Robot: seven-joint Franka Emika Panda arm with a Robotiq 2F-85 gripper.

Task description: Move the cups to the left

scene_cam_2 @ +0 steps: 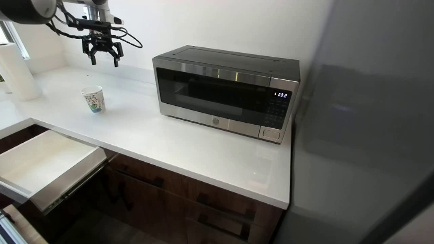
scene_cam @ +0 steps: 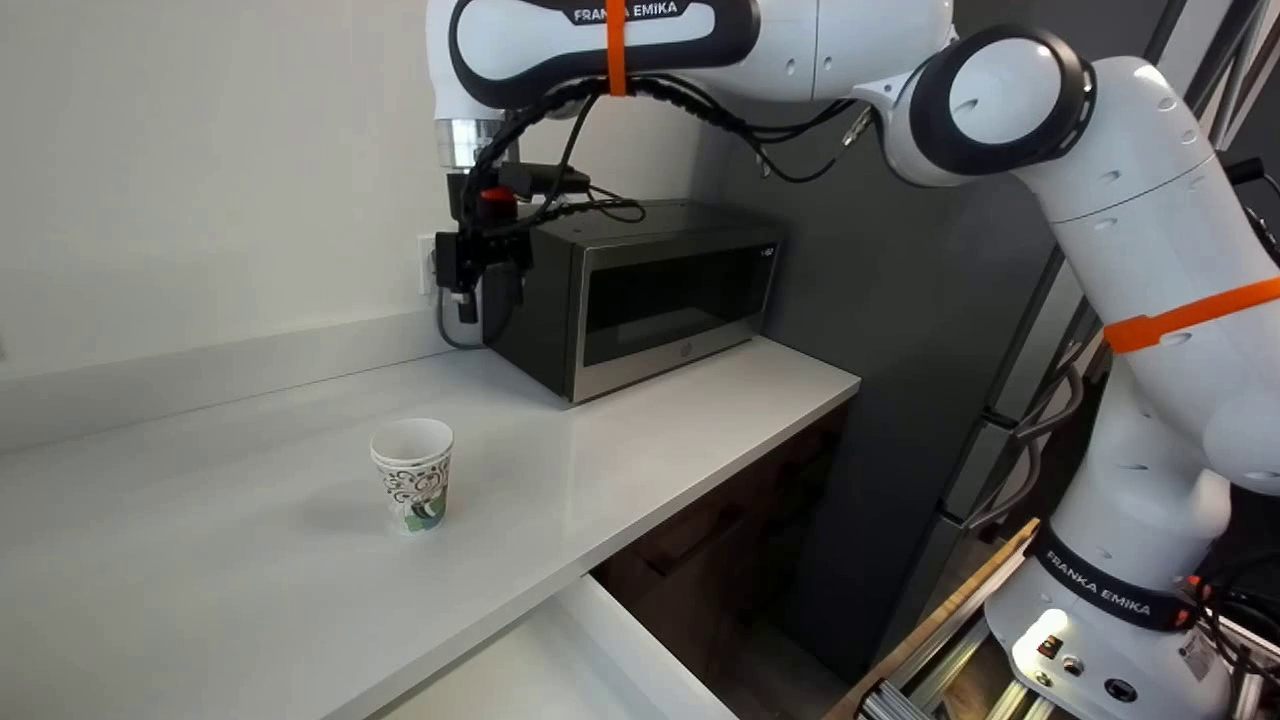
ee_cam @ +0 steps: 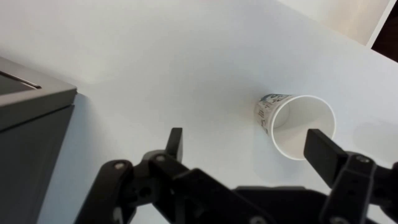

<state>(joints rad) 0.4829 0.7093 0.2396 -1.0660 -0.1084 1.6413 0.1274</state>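
Observation:
A white tapered paper cup (scene_cam: 415, 487) with a swirl pattern and a green-blue motif stands upright on the counter. A double rim in this exterior view suggests stacked cups. It also shows in an exterior view (scene_cam_2: 94, 99) and in the wrist view (ee_cam: 303, 124), where its open mouth faces the camera. My gripper (scene_cam: 490, 300) is in the air above the counter, higher than the cup and apart from it. In an exterior view the gripper (scene_cam_2: 105, 62) has its fingers spread, with nothing between them. In the wrist view the gripper (ee_cam: 244, 144) has its right finger overlapping the cup's rim.
A microwave (scene_cam: 680, 300) stands on the white counter (scene_cam: 200, 600) beside the gripper; its corner shows in the wrist view (ee_cam: 37, 96). An open drawer (scene_cam_2: 51, 162) juts out below the counter's front edge. A paper towel roll (scene_cam_2: 18, 73) stands at the counter's far end.

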